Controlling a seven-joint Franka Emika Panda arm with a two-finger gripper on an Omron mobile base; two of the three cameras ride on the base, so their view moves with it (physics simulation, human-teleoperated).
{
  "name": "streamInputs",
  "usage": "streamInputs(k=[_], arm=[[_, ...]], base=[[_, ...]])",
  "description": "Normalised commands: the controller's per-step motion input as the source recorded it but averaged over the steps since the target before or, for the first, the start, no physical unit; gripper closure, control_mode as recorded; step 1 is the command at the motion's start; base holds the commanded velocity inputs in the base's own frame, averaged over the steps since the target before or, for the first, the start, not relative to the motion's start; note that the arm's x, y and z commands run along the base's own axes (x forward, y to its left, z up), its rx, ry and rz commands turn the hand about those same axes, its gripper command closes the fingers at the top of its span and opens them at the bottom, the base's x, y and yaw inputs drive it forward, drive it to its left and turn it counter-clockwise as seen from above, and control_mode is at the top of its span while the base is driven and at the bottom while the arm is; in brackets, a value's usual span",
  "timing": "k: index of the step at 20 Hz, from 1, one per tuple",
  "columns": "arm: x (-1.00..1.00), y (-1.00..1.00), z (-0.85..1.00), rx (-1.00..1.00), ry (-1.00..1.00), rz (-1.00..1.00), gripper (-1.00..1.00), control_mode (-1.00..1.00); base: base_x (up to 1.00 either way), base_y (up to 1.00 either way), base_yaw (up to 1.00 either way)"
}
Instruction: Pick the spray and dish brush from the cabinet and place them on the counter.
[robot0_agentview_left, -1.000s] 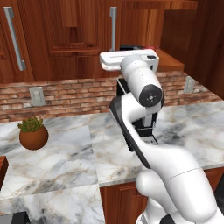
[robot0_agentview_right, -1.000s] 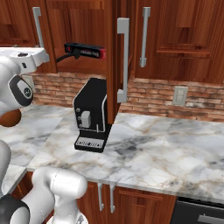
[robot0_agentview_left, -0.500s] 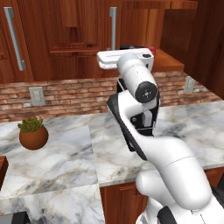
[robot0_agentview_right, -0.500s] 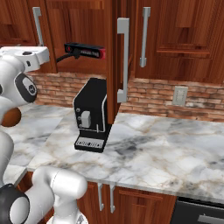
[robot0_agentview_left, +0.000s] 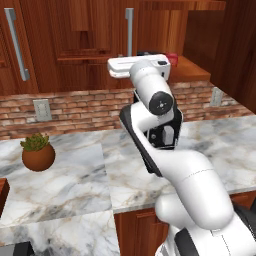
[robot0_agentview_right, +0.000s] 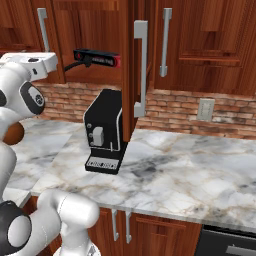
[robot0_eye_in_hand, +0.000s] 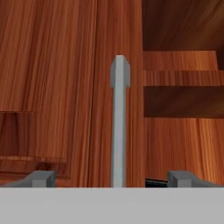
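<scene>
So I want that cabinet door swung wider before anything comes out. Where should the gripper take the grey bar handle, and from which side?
Grip the bar handle at mid-length, coming straight on from the front. It is a slim upright bar standing off the cabinet door, and in the hand view it sits centred between the open fingertips, so the jaws can probably close across its width.

arm (robot0_agentview_left: 192, 182): glossy white shell, thick rounded links, bulbous at the elbow and shoulder
joints: dark grey bands between the white links
joint cap (robot0_agentview_left: 161, 101): round dark grey disc with a small pale mark at its centre
hand (robot0_agentview_left: 139, 66): flat white block with rounded ends
fingertips (robot0_eye_in_hand: 41, 178): small, grey, squared off
base (robot0_agentview_right: 15, 230): white casing
</scene>
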Motion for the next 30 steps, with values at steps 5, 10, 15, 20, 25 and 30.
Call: streamInputs(k=[5,10,15,20,25,30], arm=[[0.23,0.00,0.00,-0.01,0.00,0.00,-1.00,-1.00],[0.29,0.00,0.00,-0.01,0.00,0.00,-1.00,-1.00],[0.30,0.00,0.00,0.00,0.00,0.00,-1.00,-1.00],[0.32,0.02,0.00,0.00,0.00,0.00,-1.00,-1.00],[0.34,0.06,0.00,0.00,0.00,0.00,-1.00,-1.00],[0.34,0.07,0.00,0.00,0.00,0.00,-1.00,-1.00]], base=[[0.00,0.00,0.00],[0.00,0.00,0.00],[0.00,0.00,0.00],[0.00,0.00,0.00],[0.00,0.00,0.00],[0.00,0.00,0.00]])
